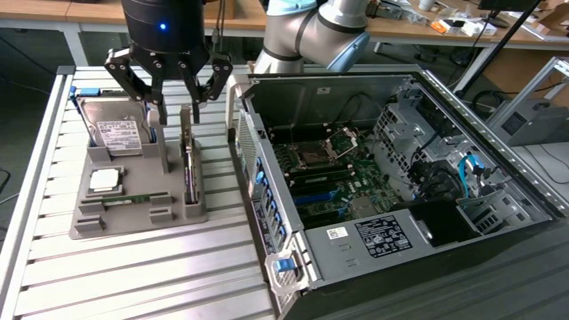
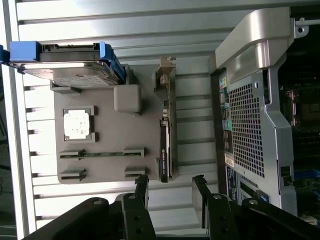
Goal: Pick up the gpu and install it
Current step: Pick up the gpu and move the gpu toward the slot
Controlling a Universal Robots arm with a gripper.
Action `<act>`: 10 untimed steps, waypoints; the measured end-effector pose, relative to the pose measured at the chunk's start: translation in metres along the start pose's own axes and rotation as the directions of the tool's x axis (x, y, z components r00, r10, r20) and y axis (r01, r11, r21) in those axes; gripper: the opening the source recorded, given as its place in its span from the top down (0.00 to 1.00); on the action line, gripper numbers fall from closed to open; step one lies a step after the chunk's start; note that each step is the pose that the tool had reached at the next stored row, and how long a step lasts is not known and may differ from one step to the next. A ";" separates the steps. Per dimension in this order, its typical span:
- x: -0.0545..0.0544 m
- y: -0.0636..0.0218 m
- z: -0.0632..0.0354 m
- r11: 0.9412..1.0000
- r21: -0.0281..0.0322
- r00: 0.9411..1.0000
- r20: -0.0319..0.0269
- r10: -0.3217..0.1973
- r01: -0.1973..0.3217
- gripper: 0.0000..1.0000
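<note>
The gpu (image 1: 189,163) is a thin dark card standing edge-on in a slot at the side of the grey holder tray (image 1: 133,223) nearest the computer. In the wrist view the gpu (image 2: 165,135) runs as a narrow strip along the tray's (image 2: 110,130) edge. My gripper (image 1: 178,117) hangs open above the card's near end, not touching it. Its two dark fingers frame the card's near end in the wrist view, where the gripper (image 2: 170,187) holds nothing.
On the tray lie a silver hard drive (image 1: 120,130) with blue rails, a square processor (image 1: 105,179) and a green memory stick (image 1: 124,198). The open computer case (image 1: 356,167) stands at the exterior view's right, its motherboard (image 1: 329,173) exposed. All rests on a slatted aluminium table (image 1: 133,280).
</note>
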State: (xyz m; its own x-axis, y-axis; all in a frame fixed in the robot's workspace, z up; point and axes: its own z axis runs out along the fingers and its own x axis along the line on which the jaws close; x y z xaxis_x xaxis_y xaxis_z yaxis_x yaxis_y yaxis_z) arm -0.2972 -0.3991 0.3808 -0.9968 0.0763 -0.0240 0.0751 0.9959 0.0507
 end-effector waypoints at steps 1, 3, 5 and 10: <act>0.000 0.0000 0.0002 1.000 0.000 1.000 0.000 0.000 0.000 0.52; 0.000 0.0000 0.0005 1.000 0.000 1.000 0.000 0.000 0.000 0.52; 0.000 -0.0001 0.0009 1.000 0.000 1.000 0.000 0.000 0.000 0.52; 0.001 -0.0002 0.0027 1.000 0.000 1.000 0.000 0.000 0.000 0.52</act>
State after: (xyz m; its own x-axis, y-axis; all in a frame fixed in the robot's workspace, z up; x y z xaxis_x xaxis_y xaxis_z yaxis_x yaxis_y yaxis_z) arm -0.2979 -0.3991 0.3781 -0.9968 0.0764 -0.0240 0.0751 0.9959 0.0507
